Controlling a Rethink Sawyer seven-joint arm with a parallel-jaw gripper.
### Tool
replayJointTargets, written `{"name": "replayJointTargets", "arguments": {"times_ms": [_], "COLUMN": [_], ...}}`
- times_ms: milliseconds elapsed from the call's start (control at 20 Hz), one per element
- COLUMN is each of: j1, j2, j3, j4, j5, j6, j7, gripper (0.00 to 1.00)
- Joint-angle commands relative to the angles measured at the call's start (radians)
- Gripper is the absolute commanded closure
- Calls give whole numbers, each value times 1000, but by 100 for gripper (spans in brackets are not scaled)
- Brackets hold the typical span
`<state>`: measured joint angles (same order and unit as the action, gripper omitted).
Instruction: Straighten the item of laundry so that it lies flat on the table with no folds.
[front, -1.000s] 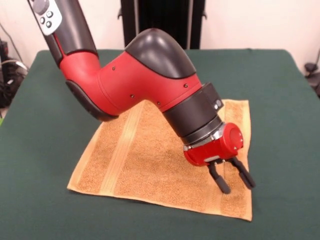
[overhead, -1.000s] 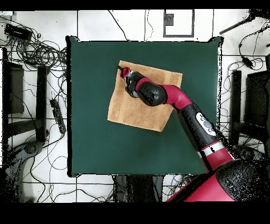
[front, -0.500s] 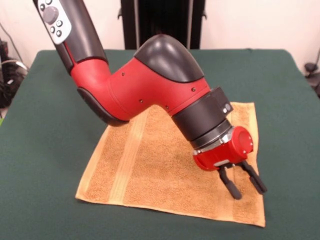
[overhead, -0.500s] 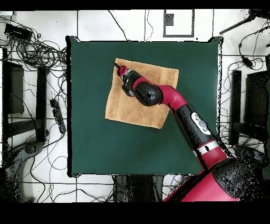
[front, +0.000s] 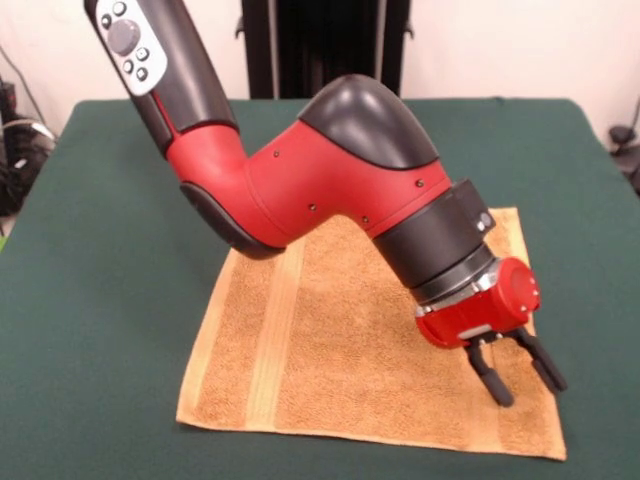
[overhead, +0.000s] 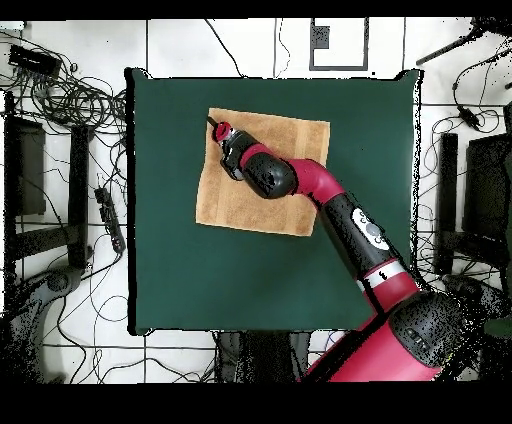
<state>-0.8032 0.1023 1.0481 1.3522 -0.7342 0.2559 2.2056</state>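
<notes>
The orange-tan towel (front: 340, 350) lies spread on the green table (front: 90, 230), with no fold showing. One paler band runs down its left part and the other along its right edge. My gripper (front: 527, 385) is open, its two black fingers spread and pointing down onto the towel near its front right corner. I cannot tell how firmly they touch the cloth. The arm leans over the towel's middle and hides part of it. In the overhead view the towel (overhead: 300, 140) lies in the upper middle of the table (overhead: 200, 280), and the gripper (overhead: 213, 124) is at the towel's upper left corner.
The black pedestal (front: 320, 45) stands behind the table's far edge. Cables (overhead: 70, 95) and dark stands (overhead: 25, 185) lie on the floor around the table. The towel's front right corner is close to the table's front edge in the front view.
The gripper has moved right and toward the front edge in the front view. The towel has slid along with it and turned squarer to the table.
</notes>
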Motion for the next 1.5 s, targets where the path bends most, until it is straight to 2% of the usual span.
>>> {"name": "replayJointTargets", "arguments": {"times_ms": [50, 1150, 1300, 1400, 1500], "j1": [92, 111, 147, 189, 220], "j2": [97, 119, 32, -102, -262], "j3": [-71, -33, -84, -150, -197], "j4": [-87, -89, -77, -34, 13], "j5": [-23, 16, 20, 38, 73], "j6": [45, 32, 46, 99, 204], "j7": [-146, -125, -60, 32, 91], "gripper": [0, 0, 0, 0, 0]}}
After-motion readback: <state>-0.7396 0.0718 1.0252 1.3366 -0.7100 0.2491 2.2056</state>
